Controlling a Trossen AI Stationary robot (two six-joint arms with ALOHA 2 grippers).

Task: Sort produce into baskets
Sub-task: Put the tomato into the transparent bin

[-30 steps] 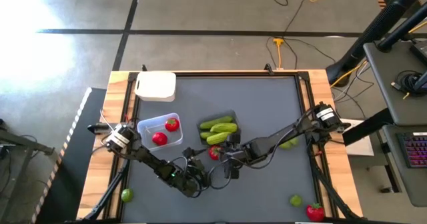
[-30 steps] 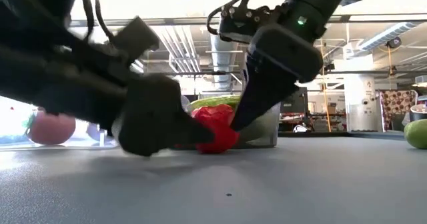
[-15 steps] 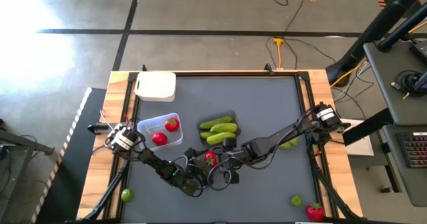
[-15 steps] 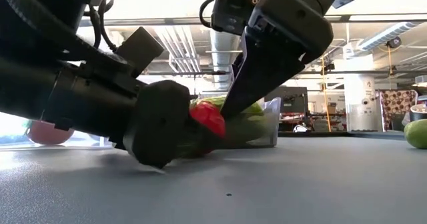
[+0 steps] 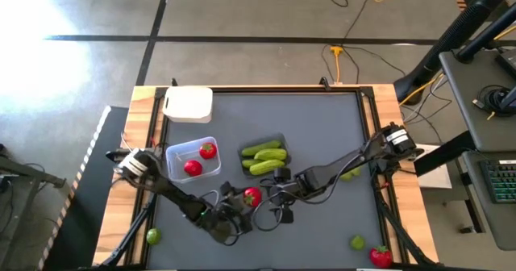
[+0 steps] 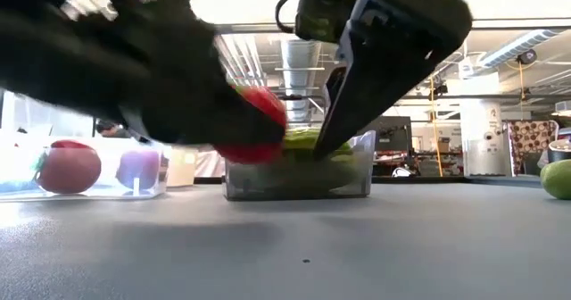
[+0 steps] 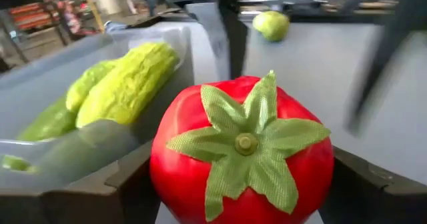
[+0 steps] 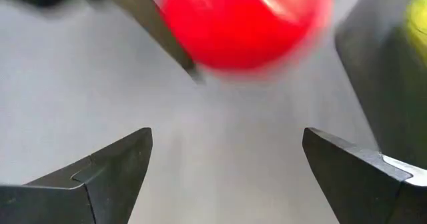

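Red fruit (image 7: pixel 241 157) gripped by left gripper (image 5: pixel 242 200) fingers; right gripper (image 5: pixel 278 197) fingers apart.

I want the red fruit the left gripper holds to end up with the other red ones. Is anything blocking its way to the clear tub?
Nothing visible does. The left gripper holds the red fruit off the table, and the clear tub sits up and to the left in the high view, over bare mat. The cucumber tub lies off to the side.

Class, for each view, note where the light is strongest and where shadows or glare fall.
High view: sunlight washes out the floor at upper left. Low view: the bright ceiling leaves the left gripper, holding the red fruit, as a dark silhouette, with a soft shadow on the table. Right wrist view: white glare streaks the red fruit.
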